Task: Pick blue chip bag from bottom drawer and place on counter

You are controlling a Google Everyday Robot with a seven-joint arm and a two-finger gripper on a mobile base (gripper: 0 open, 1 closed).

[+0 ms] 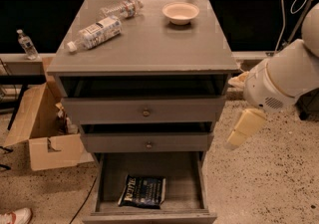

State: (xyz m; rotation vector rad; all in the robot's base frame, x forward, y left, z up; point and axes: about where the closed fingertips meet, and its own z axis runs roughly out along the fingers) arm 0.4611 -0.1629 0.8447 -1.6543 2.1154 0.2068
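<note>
The blue chip bag [142, 191] lies flat in the open bottom drawer [187, 174], left of its middle and near its front. The grey counter [149, 44] tops the cabinet. My gripper [244, 129] hangs from the white arm at the right of the cabinet, level with the middle drawer. It is above and to the right of the bag, apart from it and outside the drawer. It holds nothing that I can see.
Two clear water bottles [94, 33] [121, 8] and a white bowl [180, 12] are on the counter. The two upper drawers [144, 112] stand slightly open. An open cardboard box [42, 133] is on the floor at left. A bottle [26, 44] stands on the left ledge.
</note>
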